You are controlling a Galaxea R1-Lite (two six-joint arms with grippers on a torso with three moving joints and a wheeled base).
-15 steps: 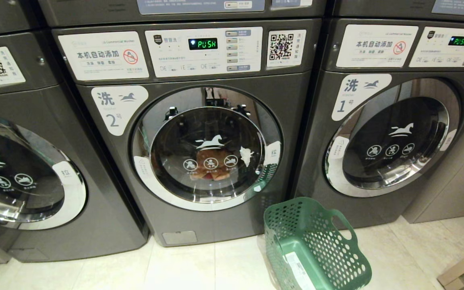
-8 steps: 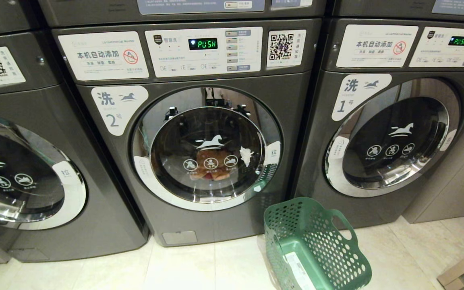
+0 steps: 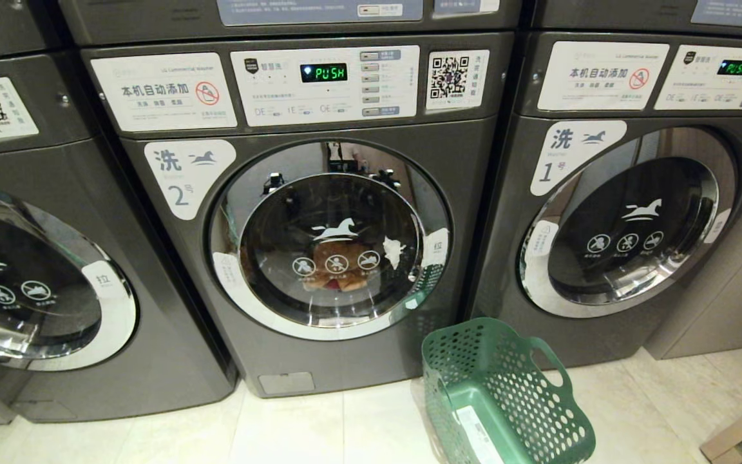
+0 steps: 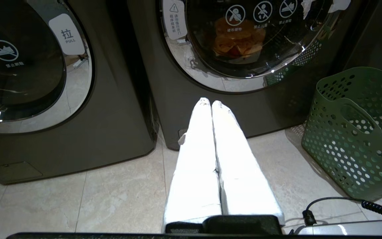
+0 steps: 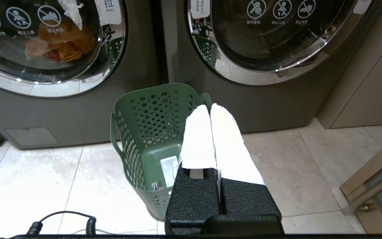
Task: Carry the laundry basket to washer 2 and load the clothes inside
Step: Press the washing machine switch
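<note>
Inside washer 2 (image 3: 329,238), the clothes (image 3: 339,264).

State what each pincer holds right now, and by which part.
Nothing is held. The left pincer and right pincer are both shut on nothing, above the floor; the laundry basket stands free.

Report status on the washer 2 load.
Both grippers, left and right, shut, empty. Clothes inside washer 2, door closed. Laundry basket empty beside it.

Washer 2's (image 3: 319,258) glass door (image 3: 331,248) is closed, blocking the drum; the laundry basket (image 3: 506,399) occupies the floor (image 3: 319,432) beside it.
</note>
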